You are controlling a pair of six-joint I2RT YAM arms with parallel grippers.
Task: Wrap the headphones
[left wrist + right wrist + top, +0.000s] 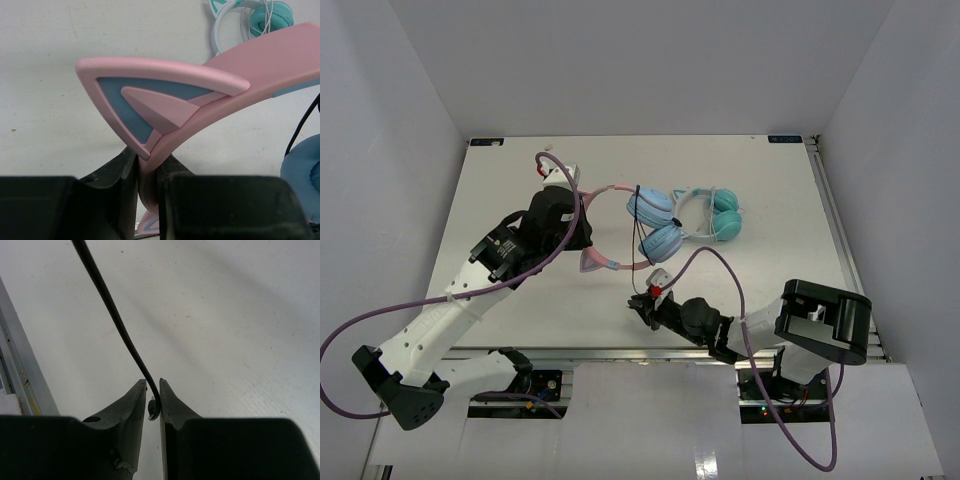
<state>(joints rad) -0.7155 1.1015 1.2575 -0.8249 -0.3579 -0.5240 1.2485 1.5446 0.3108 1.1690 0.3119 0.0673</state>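
Note:
The pink cat-ear headphones (620, 188) are held up in the air left of the table's middle, their light-blue ear cups (660, 240) side by side. My left gripper (585, 238) is shut on the pink headband (250, 65), just below a cat ear (150, 95), in the left wrist view (149, 185). The thin black cable (637, 225) crosses the cups and runs down to my right gripper (636, 303). In the right wrist view that gripper (153, 386) is closing on the curled end of the cable (110, 310), low over the table.
A white and teal cat-ear pair (712, 214) lies on the table to the right of the raised blue cups; it also shows in the left wrist view (270, 17). The table's metal front rail (20, 375) is close to my right gripper. White walls surround the table.

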